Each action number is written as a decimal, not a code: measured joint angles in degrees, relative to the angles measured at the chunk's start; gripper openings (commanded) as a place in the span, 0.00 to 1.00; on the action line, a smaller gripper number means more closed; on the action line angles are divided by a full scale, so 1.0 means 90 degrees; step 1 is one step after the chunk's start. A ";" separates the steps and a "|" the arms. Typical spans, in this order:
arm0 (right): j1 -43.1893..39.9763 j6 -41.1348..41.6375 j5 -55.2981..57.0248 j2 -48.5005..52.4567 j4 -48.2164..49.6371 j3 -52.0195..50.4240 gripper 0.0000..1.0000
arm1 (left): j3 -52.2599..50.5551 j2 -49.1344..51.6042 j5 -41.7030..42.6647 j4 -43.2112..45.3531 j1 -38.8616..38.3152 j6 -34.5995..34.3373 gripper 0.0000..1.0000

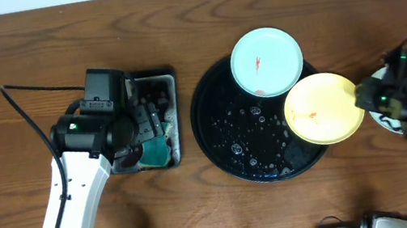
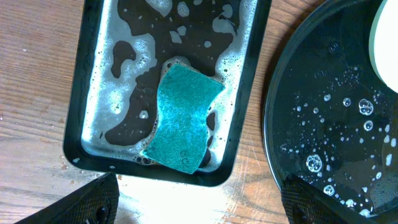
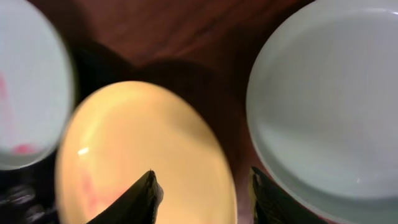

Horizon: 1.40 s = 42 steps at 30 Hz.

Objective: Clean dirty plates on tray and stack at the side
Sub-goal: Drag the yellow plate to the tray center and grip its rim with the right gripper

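The large round black tray [image 1: 227,131] sits mid-table, wet with soapy drops; it also shows in the left wrist view [image 2: 323,118]. A mint-blue plate [image 1: 266,61] with red smears rests on its far rim. A pale yellow plate [image 1: 319,109] with a small red smear lies over its right rim. Another mint-blue plate [image 3: 329,106] lies on the table to the right, mostly hidden under my right arm in the overhead view. My right gripper [image 3: 208,196] is open, its fingers straddling the yellow plate's [image 3: 143,149] right edge. My left gripper [image 2: 199,208] is open and empty above the table.
A small rectangular black sponge tray [image 2: 74,124] with soapy water holds a teal sponge [image 2: 183,118], just beyond my left gripper [image 1: 145,135]. The wooden table stretches to the far and left sides. A black cable runs along my left arm.
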 measured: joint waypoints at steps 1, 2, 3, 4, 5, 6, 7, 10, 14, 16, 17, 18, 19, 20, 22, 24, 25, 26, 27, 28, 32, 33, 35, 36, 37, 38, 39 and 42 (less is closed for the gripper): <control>0.0066 -0.0019 0.0131 0.0187 0.0124 -0.0032 0.40 | 0.0000 0.0000 0.0000 0.0000 0.0000 0.0000 0.84; 0.0107 -0.0024 0.0248 0.0364 0.0192 -0.0046 0.37 | 0.0000 0.0000 0.0000 0.0002 0.0000 0.0000 0.84; 0.0119 -0.0049 0.0355 0.0573 0.0250 -0.0063 0.34 | 0.0000 0.0000 0.0000 0.0002 0.0000 0.0000 0.84; 0.0129 -0.0085 0.0459 0.0777 0.0260 -0.0073 0.28 | 0.0000 0.0000 0.0000 0.0000 0.0000 0.0000 0.84; 0.0129 -0.0100 0.0537 0.0911 0.0253 -0.0087 0.18 | 0.0000 0.0000 0.0000 0.0002 0.0000 0.0000 0.84; 0.0129 -0.0131 0.0595 0.1064 0.0250 -0.0109 0.06 | 0.0000 0.0000 0.0000 0.0000 0.0000 0.0000 0.84; 0.0129 -0.0124 0.0612 0.1156 0.0214 -0.0126 0.01 | 0.0000 0.0000 0.0000 0.0002 0.0000 0.0000 0.84; 0.0143 -0.0107 0.0454 0.1209 -0.0051 -0.0136 0.01 | 0.0000 0.0000 0.0000 0.0002 0.0000 0.0000 0.84; 0.0146 -0.0112 0.0151 0.0913 -0.0568 -0.0138 0.01 | 0.0000 0.0000 0.0000 0.0000 0.0000 0.0000 0.84; 0.0148 -0.0112 0.0010 0.0549 -0.0930 -0.0143 0.01 | 0.0000 0.0000 0.0000 0.0002 0.0000 0.0000 0.84; 0.0148 -0.0109 -0.0073 0.0308 -0.1073 -0.0146 0.01 | 0.0000 0.0000 0.0000 0.0000 0.0000 0.0000 0.84; 0.0148 -0.0112 -0.0141 0.0100 -0.1192 -0.0146 0.01 | 0.0000 0.0000 0.0000 0.0002 0.0000 -0.0002 0.84; 0.0153 -0.0114 -0.0209 -0.0126 -0.1321 -0.0146 0.01 | 0.0000 0.0000 0.0000 0.0002 0.0000 0.0000 0.84; 0.0158 -0.0112 -0.0267 -0.0333 -0.1433 -0.0146 0.01 | 0.0000 0.0000 0.0000 0.0000 0.0000 0.0000 0.84; 0.0223 -0.0112 -0.0410 -0.0721 -0.1661 -0.0146 0.01 | 0.0000 0.0000 0.0000 0.0000 0.0000 0.0000 0.84; 0.0406 -0.0112 -0.0532 -0.1003 -0.1826 -0.0146 0.01 | 0.0000 0.0000 0.0000 0.0002 0.0000 0.0000 0.84; 0.0529 -0.0112 -0.0624 -0.1103 -0.1872 -0.0146 0.01 | 0.0000 0.0000 0.0000 0.0002 0.0000 0.0000 0.84; 0.0687 -0.0109 -0.0716 -0.1163 -0.1892 -0.0146 0.01 | 0.0000 0.0000 0.0000 0.0002 0.0000 0.0000 0.84; 0.0850 -0.0100 -0.0821 -0.1183 -0.1894 -0.0146 0.01 | 0.0000 0.0000 0.0000 0.0000 0.0000 0.0000 0.84; 0.1061 -0.0053 -0.0906 -0.1175 -0.1880 -0.0151 0.01 | 0.0000 0.0000 0.0000 0.0002 0.0000 0.0000 0.84; 0.1819 0.0488 -0.1032 -0.1003 -0.1377 -0.0384 0.01 | 0.0000 0.0000 0.0000 0.0002 0.0000 0.0000 0.84; 0.2035 0.0709 -0.1008 -0.0911 -0.1168 -0.0493 0.01 | 0.0000 0.0000 0.0000 0.0002 0.0000 0.0000 0.84; 0.2421 0.1192 -0.0835 -0.0690 -0.0758 -0.0741 0.01 | 0.0000 0.0000 0.0000 0.0000 0.0000 0.0000 0.84; 0.2642 0.1508 -0.0619 -0.0542 -0.0595 -0.0882 0.01 | 0.0000 0.0000 0.0000 0.0002 0.0000 0.0000 0.84; 0.2822 0.1758 -0.0418 -0.0401 -0.0491 -0.0981 0.01 | 0.0000 0.0000 0.0000 0.0002 0.0000 0.0000 0.84; 0.2982 0.1960 -0.0211 -0.0253 -0.0389 -0.1076 0.01 | 0.0000 0.0000 0.0000 0.0000 0.0000 0.0000 0.84; 0.3157 0.2147 0.0078 -0.0061 -0.0216 -0.1183 0.01 | 0.0000 0.0000 0.0000 0.0000 0.0000 0.0000 0.84; 0.3381 0.2040 0.0355 0.0109 0.0228 -0.1229 0.23 | 0.0000 0.0000 0.0000 -0.0002 0.0000 0.0000 0.84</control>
